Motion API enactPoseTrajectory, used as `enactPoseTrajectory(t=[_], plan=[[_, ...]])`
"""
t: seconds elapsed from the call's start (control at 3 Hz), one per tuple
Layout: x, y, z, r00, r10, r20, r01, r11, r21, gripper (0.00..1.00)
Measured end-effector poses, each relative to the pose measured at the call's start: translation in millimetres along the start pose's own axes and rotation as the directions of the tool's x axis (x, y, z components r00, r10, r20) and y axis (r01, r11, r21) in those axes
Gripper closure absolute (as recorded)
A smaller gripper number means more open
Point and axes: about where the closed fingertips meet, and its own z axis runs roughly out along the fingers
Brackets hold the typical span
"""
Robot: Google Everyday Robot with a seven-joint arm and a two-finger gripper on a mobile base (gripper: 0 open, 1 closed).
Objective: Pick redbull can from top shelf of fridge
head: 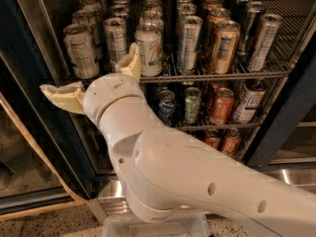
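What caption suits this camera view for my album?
Cream two-finger gripper, jaws open, at the chrome wire top shelf of a dark-framed drinks fridge, left of the tall slim silver can.

Gripper (90,69), fingers spread wide, sits at the front of the top shelf (222,76). Well below it, btm corner: speckled floor (44,226), pale w/ dark flecks. Btwn floor & gripper, a tan wood strip (39,147) runs diagonally down toward the floor. Light warm, yellowish
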Motion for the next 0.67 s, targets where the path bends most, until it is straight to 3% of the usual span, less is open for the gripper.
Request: enactPoseTrajectory(t=[0.67], plan=[[8.8,-0.5,10.0,1.0,0.018,-0.001,-0.018,0.9992,0.035,0.0]])
